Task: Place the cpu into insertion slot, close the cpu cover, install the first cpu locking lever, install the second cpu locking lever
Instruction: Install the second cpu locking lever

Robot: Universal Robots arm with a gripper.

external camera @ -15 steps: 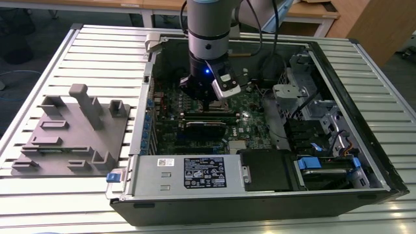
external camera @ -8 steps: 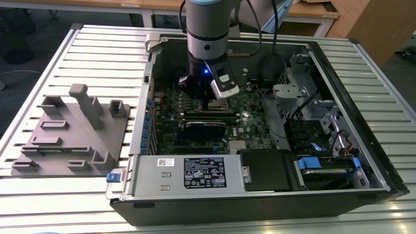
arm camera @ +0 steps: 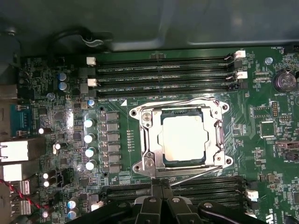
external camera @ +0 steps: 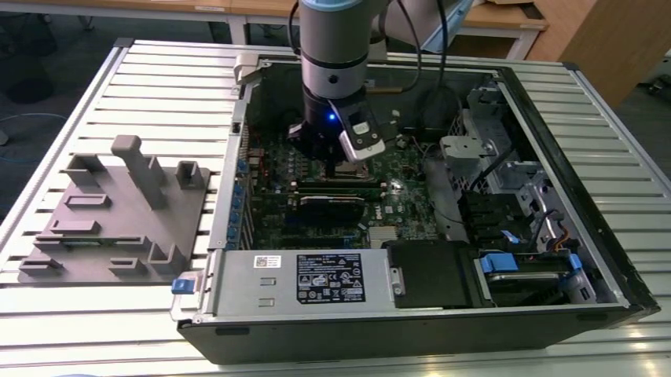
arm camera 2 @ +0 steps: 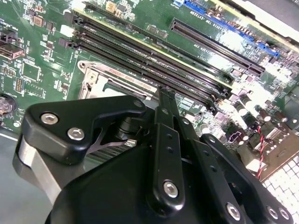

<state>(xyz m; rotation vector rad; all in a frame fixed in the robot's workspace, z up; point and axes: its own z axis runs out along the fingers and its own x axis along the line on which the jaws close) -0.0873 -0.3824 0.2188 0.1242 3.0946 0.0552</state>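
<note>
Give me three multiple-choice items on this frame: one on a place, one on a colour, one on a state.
1. Where is the cpu? A on the table; B in the insertion slot; C on a card.
2. What colour is the circuit board around the slot? A blue; B red; C green.
3. How is the cpu cover? A lying flat around the chip; B standing upright; C removed.
Key: 1 B, the silver chip sits inside the socket frame; 2 C, green shows on all sides; 3 A, the first wrist view shows its frame flat around the chip.

Little legible text: power supply label (external camera: pixel 328 280) and most motherboard (arm camera: pixel 261 154) print too small.
</note>
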